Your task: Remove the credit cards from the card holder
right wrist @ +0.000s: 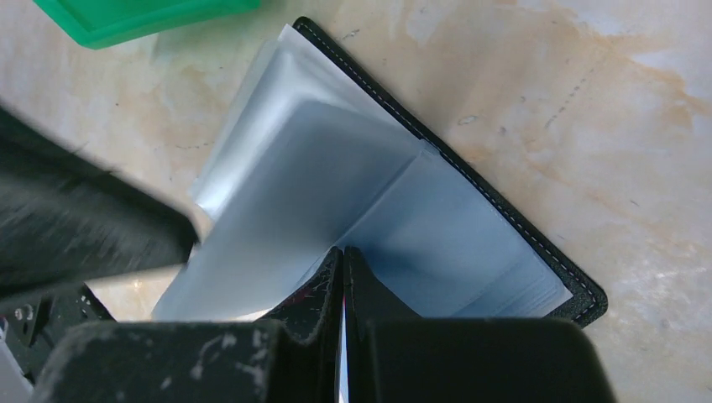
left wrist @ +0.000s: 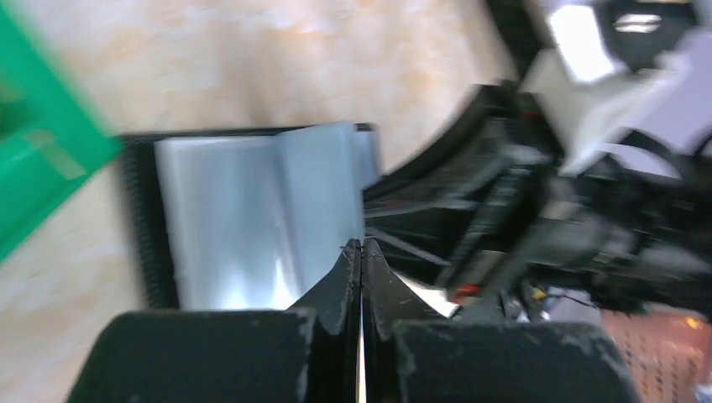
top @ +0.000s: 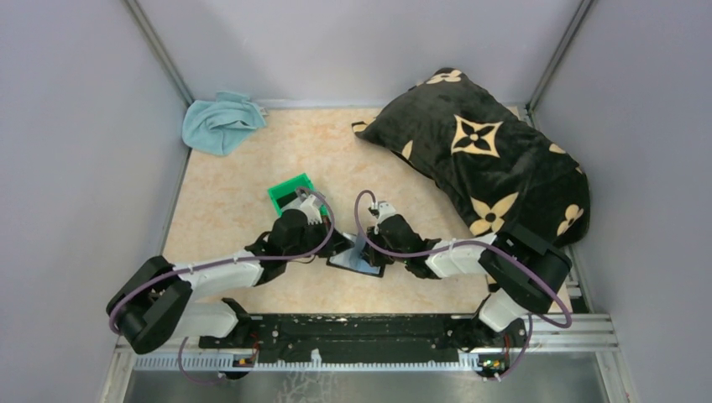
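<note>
— Where do we find the card holder?
— We see the card holder lying open on the counter, right under the right gripper. Its fingers are pressed tight together, nothing showing between them, tips at the fold of the grey-blue sleeves.
— And our other side?
— The left gripper is clamped tight the same way, tips at the sleeves' edge. The right arm fills the space just beyond it.
— What crowds us?
— The green bin sits just behind the left gripper, near the holder's corner. The black patterned pillow lies well off to the right gripper's outer side, and the blue cloth is far beyond the bin.
— The credit cards?
— We cannot tell whether the sleeves hold any.
</note>
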`<state>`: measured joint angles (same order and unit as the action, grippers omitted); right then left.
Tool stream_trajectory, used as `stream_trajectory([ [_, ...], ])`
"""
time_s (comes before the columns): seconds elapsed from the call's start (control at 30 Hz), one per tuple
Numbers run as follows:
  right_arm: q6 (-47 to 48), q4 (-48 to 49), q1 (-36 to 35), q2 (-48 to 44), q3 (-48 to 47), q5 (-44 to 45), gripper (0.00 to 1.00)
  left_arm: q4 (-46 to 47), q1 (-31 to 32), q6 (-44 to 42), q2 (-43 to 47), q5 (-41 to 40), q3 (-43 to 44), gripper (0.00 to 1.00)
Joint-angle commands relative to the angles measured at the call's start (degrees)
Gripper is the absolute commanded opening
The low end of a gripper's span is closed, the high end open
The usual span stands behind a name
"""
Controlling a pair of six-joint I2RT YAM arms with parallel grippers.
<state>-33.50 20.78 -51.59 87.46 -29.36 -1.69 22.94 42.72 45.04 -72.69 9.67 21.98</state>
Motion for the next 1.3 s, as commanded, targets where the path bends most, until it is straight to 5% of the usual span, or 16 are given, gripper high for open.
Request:
stream_trajectory([
  [0.0, -0.44, -0.13, -0.79, 2.89, -0.23, -1.28, 0.00, 5.56, 1.67, 1.67, 1.12, 7.92, 2.38, 0.00],
  [0.53, -0.48, -2.14, 0.51, -2.76, 1.80, 0.47, 0.00, 6.36, 1.71, 1.23, -2.90, 6.55, 1.48, 0.00],
  [0.77, -0.04, -3.03, 0.71, -3.21, 2.07, 1.23, 0.00, -9.12, -0.51, -5.77, 2.20, -2.42, 4.68, 0.08],
  [0.97, 0.01, -1.87, 7.38, -4.38, 6.06, -3.05, 0.00, -15.77, -7.46, -9.19, 0.92, 2.03, 6.36, 0.11],
  [1.27, 3.72, -6.99, 12.40, -11.63, 7.26, -1.94, 0.00, -12.38, -7.91, -8.08, -2.42, 7.45, 5.42, 0.10],
])
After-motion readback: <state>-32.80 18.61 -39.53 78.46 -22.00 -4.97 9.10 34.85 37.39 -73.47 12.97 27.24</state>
